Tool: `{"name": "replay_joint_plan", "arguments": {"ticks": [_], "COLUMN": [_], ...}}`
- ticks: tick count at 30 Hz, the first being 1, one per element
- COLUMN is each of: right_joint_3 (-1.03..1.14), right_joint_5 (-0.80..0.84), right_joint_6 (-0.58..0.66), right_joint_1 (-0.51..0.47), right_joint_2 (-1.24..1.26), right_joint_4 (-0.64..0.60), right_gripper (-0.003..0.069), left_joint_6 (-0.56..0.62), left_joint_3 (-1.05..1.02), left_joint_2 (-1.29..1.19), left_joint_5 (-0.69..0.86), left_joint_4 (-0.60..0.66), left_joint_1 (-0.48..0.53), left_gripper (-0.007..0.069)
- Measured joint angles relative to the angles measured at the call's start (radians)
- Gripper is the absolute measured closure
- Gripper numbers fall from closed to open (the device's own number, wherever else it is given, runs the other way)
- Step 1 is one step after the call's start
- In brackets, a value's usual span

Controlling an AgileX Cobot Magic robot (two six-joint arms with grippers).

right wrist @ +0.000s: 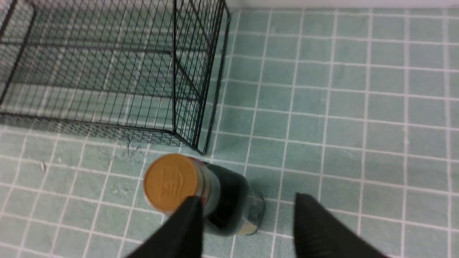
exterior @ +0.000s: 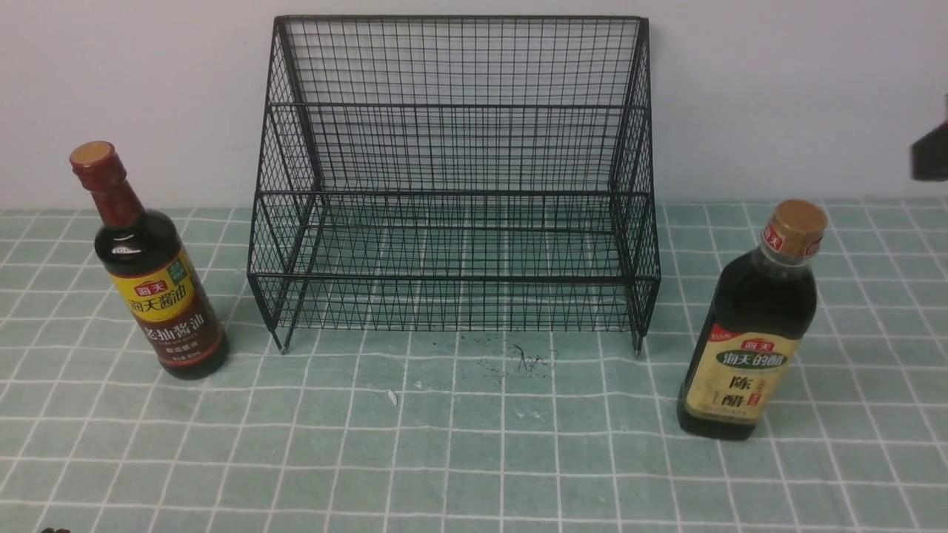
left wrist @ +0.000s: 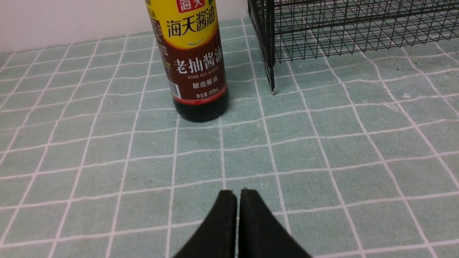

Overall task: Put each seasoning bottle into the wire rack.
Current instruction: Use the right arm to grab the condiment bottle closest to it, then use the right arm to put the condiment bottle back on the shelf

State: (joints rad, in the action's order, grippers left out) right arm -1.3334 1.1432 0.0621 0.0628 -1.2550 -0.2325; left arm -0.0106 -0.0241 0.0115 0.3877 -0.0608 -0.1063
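Neither bottle is racked: soy sauce (exterior: 164, 296) stands left, vinegar (exterior: 748, 344) right, rack (exterior: 453, 278) upper centre. Your left gripper (left wrist: 239, 200) is closed; your right (right wrist: 249, 211) spreads, empty.

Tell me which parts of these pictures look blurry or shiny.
Left wrist view: gripper fingertips dark and blurred, soy sauce label crisp. Right wrist view: gripper and tan cap soft. Front view: a glint on the soy sauce bottle's shoulder.
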Motion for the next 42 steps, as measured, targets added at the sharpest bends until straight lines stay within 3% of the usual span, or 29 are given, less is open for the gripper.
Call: {"name": "replay_joint_plan", "arguments": {"ticks": [7, 13, 18, 20, 22, 29, 32, 36, 42], "right_joint_3": [-0.006, -0.007, -0.007, -0.007, -0.010, -0.033, -0.135, -0.259, -0.500], "right_joint_5": [-0.066, -0.100, -0.070, -0.054, -0.055, -0.005, 0.117, 0.156, 0.170], "right_joint_6": [0.015, -0.032, -0.036, -0.036, -0.025, -0.006, 0.002, 0.002, 0.005], "right_joint_1": [0.139, 0.187, 0.187, 0.188, 0.191, 0.192, 0.193, 0.205, 0.315], "right_joint_2": [-0.102, -0.174, -0.234, -0.251, -0.253, -0.245, -0.230, -0.220, -0.224], "right_joint_4": [0.075, 0.128, 0.139, 0.135, 0.132, 0.137, 0.149, 0.149, 0.156], "right_gripper": [0.0090, 0.0048, 0.0104, 0.0195, 0.0348, 0.0340, 0.0340, 0.0340, 0.0340], "left_joint_6": [0.000, 0.000, 0.000, 0.000, 0.000, 0.000, 0.000, 0.000, 0.000], "left_joint_3": [0.000, 0.000, 0.000, 0.000, 0.000, 0.000, 0.000, 0.000, 0.000], "left_joint_2": [0.000, 0.000, 0.000, 0.000, 0.000, 0.000, 0.000, 0.000, 0.000], "left_joint_5": [0.000, 0.000, 0.000, 0.000, 0.000, 0.000, 0.000, 0.000, 0.000], "left_joint_4": [0.000, 0.000, 0.000, 0.000, 0.000, 0.000, 0.000, 0.000, 0.000], "left_joint_1": [0.000, 0.000, 0.000, 0.000, 0.000, 0.000, 0.000, 0.000, 0.000], "left_gripper": [0.0631, 0.0631, 0.0631, 0.0631, 0.0631, 0.0631, 0.0631, 0.0631, 0.0631]}}
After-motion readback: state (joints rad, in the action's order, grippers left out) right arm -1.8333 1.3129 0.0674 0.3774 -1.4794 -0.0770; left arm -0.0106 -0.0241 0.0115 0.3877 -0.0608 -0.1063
